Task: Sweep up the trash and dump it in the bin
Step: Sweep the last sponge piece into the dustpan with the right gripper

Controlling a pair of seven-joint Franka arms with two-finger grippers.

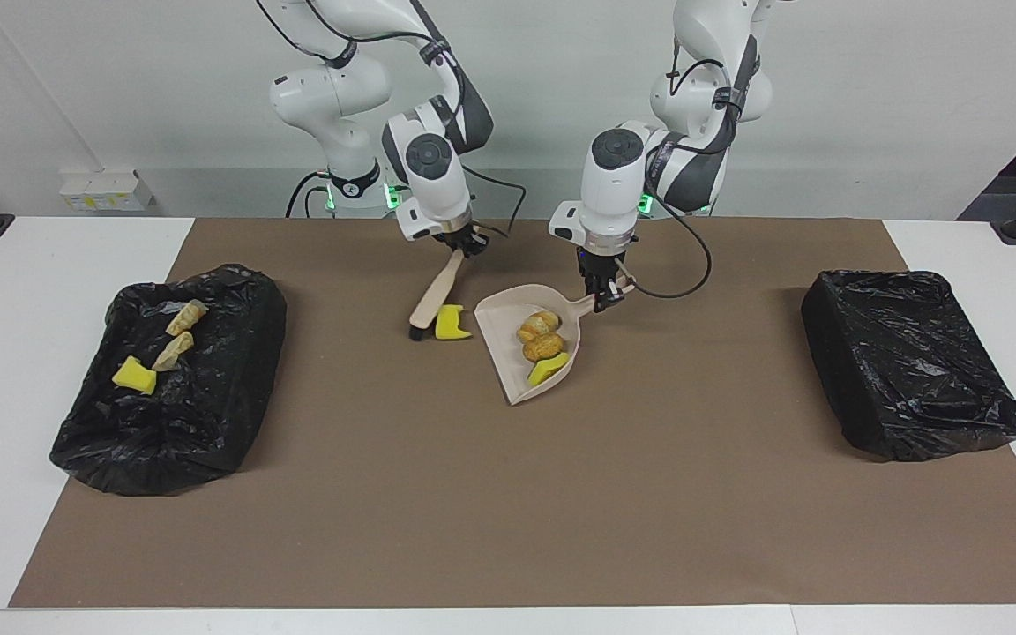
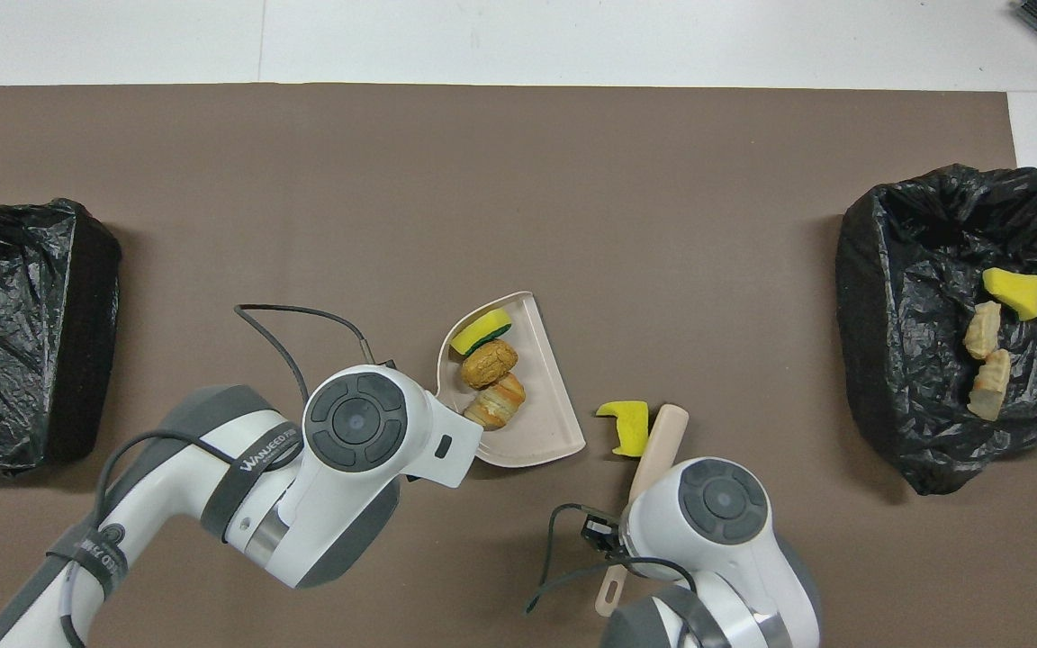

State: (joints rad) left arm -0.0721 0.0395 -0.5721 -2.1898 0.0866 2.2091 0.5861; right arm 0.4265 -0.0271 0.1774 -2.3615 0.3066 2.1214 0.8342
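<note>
Now, from the facing view: right gripper (image 1: 465, 246) clenched on the brush (image 1: 434, 296) handle, brush slanting down to the brown mat (image 1: 508, 494) with its black bristles just beside a loose yellow sponge scrap (image 1: 451, 324). Scrap lying between bristles and the dustpan (image 1: 508, 370) mouth, close to both. Left gripper (image 1: 601, 298) clamped on the dustpan handle; inside the pan, two bread-like lumps (image 1: 540, 335) and a yellow-green sponge piece (image 1: 549, 368). Toward the right arm's end of the table, an open black-lined bin (image 1: 235, 423) holding a yellow scrap (image 1: 134, 375) and two tan lumps (image 1: 180, 333). Toward the left arm's end, a second black bin (image 1: 905, 370).

From overhead: brush (image 2: 656, 445) head touching the loose scrap (image 2: 625, 425), scrap just beside the dustpan (image 2: 554, 396) rim. Both grippers hidden under their wrists. Three pieces visible in the pan, three in the bin (image 2: 888, 360) at the right arm's end.
</note>
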